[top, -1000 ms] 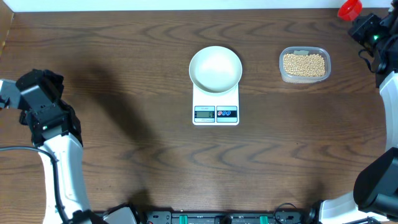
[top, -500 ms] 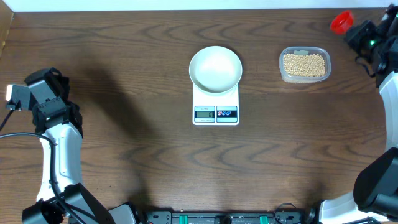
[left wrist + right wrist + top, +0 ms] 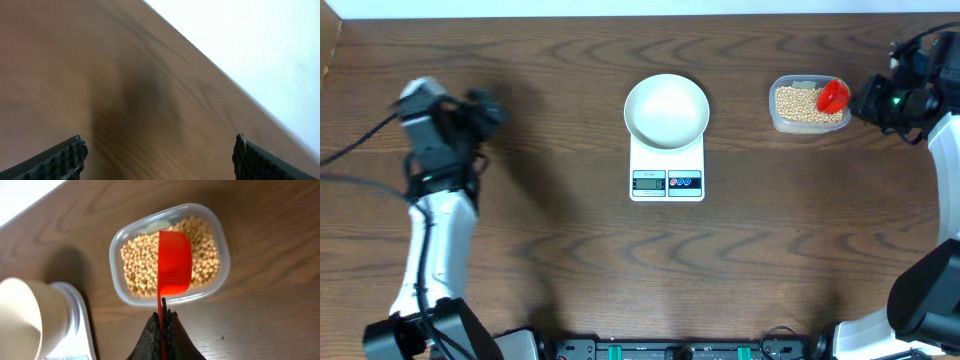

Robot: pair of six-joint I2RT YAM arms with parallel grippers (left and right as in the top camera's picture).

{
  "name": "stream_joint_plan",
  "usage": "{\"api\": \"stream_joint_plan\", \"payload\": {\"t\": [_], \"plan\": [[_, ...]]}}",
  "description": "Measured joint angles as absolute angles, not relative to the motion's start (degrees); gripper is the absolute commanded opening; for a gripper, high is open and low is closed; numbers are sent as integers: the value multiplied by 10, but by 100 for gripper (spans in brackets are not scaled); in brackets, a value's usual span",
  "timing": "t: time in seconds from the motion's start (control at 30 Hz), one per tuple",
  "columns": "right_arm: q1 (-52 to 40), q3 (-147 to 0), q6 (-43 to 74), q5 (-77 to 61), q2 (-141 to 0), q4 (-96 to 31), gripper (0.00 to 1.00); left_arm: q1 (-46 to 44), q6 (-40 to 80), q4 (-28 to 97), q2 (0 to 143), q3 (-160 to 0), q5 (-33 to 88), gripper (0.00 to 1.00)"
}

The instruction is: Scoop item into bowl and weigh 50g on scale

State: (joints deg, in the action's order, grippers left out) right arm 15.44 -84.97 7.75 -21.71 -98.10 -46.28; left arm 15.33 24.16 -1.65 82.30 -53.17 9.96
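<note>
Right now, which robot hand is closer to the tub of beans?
Right. The right gripper sits just beside the tub, holding a red scoop over the beans. The left gripper is far across the table, past the scale.

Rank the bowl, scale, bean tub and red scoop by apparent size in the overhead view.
1. The bowl and scale: about equally wide, and the bowl hides part of the scale, so I won't rank them.
2. The clear tub.
3. The red scoop, clearly smallest.

Smooth white bowl (image 3: pixel 666 108), glossy red plastic scoop (image 3: pixel 174 265), wood-grain table (image 3: pixel 260 305)
</note>
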Motion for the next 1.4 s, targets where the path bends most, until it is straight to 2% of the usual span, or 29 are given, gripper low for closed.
{"api": "stream_joint_plan", "payload": {"t": [0.23,0.47,0.63,0.9,1.1,1.4], "plan": [[153,-865,33,-221,-981,-475,1,11,75,61,805,-533,146,95],[153,-866,17,-222,-981,-462,1,-65,5,198,803,-535,156,98],[153,-866,12,-222,-981,-460,1,-85,-46,277,799,-535,184,98],[153,-866,10,-222,-981,-456,1,-91,-100,287,707,-535,255,98],[153,-866,10,-222,-981,-448,1,-91,-144,312,645,-535,269,98],[153,-866,10,-222,-981,-453,1,-91,-160,366,650,-600,263,98]]}}
